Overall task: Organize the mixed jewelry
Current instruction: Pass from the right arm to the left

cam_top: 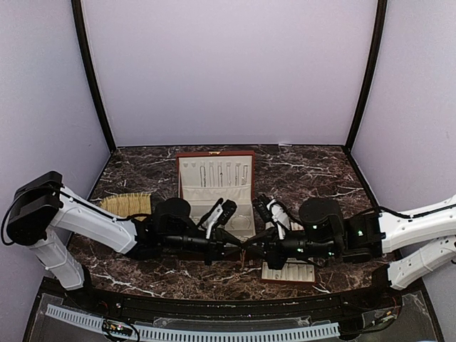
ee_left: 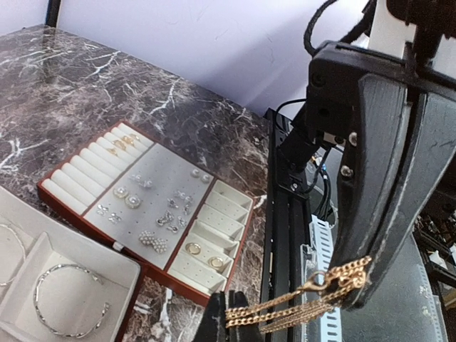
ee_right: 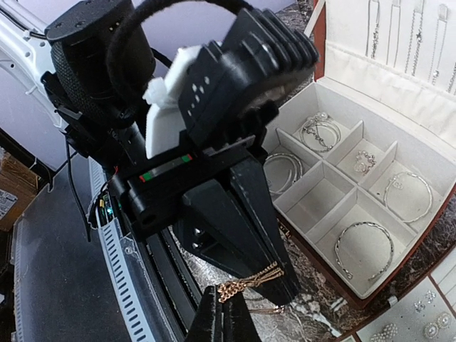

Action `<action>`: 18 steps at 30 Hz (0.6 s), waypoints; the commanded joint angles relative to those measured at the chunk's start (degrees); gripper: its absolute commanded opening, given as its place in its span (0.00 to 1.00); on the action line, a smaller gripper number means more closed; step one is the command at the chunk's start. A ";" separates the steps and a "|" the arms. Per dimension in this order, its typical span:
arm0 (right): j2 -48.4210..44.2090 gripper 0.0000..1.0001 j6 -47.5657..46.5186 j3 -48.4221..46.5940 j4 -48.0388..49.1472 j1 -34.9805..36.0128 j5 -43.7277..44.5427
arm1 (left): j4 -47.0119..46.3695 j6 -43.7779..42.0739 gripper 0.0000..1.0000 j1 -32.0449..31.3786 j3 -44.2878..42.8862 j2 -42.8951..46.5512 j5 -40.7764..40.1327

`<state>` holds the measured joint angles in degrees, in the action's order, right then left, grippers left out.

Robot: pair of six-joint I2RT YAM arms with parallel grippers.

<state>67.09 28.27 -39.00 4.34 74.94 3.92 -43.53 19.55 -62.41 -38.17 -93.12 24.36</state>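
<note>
- Position: gold chain is held in the air between both arms, over the middle of the worktop's near edge. It is in front of the open red-brown box and clear of every compartment.
- Risk 1, judged: the chain is caught only at the very tips. Any outward pull by either arm could drag the links out of a pinch or overstress them.
- Risk 2, judged: the strands run doubled and bunched between the two grips, so twisting or a hasty release could knot them.
- Risk 3, judged: the left wrist view shows the cable rail and the gap beyond the near edge right below the chain. A piece dropped here may land off the worktop, not in the box or the slotted tray.
- Risk 4, judged: the arms sit nose to nose, so a misjudged swing could knock the fingers against each other.
- Left gripper: fingers together, clamped on one end of the chain, no gap visible.
- Right gripper: fingers together, pinching the other end at the tips.
- Other jewelry: silvery bangles lie in the box compartments, and studs and rings sit on the tray. Neither gripper touches them.
</note>
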 commanded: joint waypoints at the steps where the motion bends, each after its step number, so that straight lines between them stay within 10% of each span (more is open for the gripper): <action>1: -0.73 0.00 0.94 1.28 2.06 -0.23 1.61 | 2.96 -0.82 0.00 0.18 1.03 5.66 -4.87; 8: 3.86 0.02 0.81 1.41 1.33 -0.23 2.79 | 10.62 -1.49 0.00 0.18 0.70 9.91 -9.03; 18: 6.09 0.42 3.31 3.94 5.84 -0.16 5.49 | 16.77 -1.19 0.00 0.18 -1.14 9.59 -8.87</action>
<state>73.30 30.30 -36.29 5.30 74.85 7.68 -29.78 18.68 -62.41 -38.00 -84.51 15.88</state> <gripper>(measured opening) 0.408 0.024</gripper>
